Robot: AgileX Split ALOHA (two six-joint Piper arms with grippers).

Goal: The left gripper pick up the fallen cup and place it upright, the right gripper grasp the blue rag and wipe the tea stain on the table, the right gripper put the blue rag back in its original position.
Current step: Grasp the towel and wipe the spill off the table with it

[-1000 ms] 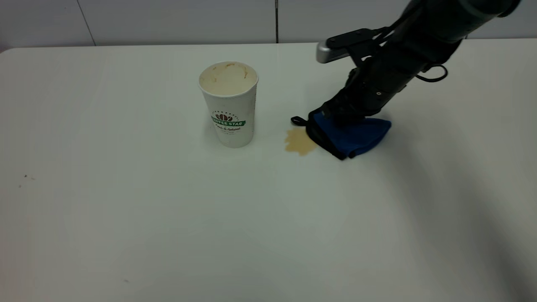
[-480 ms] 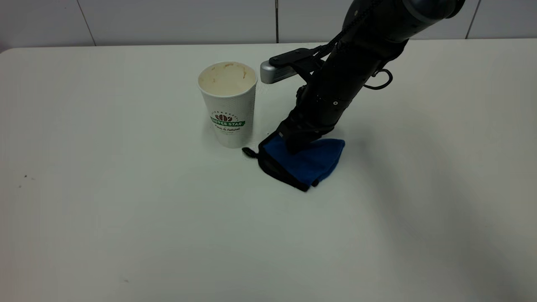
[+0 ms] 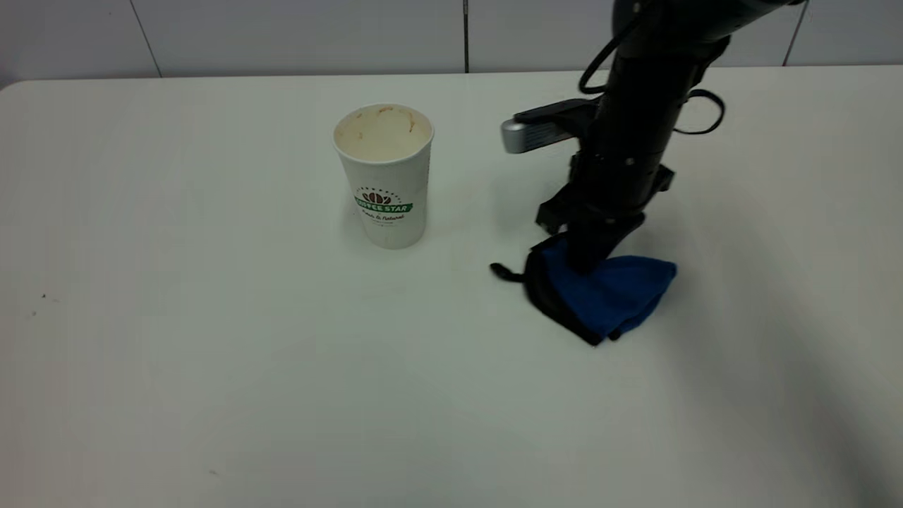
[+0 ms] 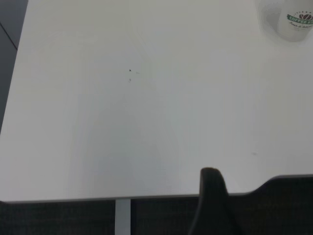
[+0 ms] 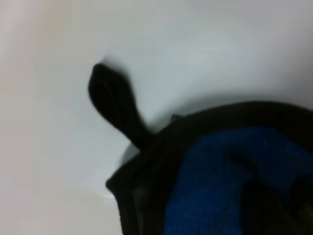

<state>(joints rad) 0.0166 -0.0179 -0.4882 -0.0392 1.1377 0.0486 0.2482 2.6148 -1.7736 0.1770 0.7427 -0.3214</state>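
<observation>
Exterior view: we see the right gripper (image 3: pixel 589 262) pinching the bunched blue rag (image 3: pixel 605 296) against the table (image 3: pixel 211 339), right of the upright cup (image 3: pixel 385 176).

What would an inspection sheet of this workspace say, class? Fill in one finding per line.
Surface: white table; no brown stain visible; a few tiny dark specks.
Job's things: cup upright, apart from the blue rag, which lies bunched on the table.
Clutter: nothing seen.
Grippers: right tool pressed down on the rag, gripping it; left tool seen only as a dark finger at the table's near edge, away from the cup.
Cables: black cable loops on the right arm.
Surroundings: pale panelled wall behind the table.
</observation>
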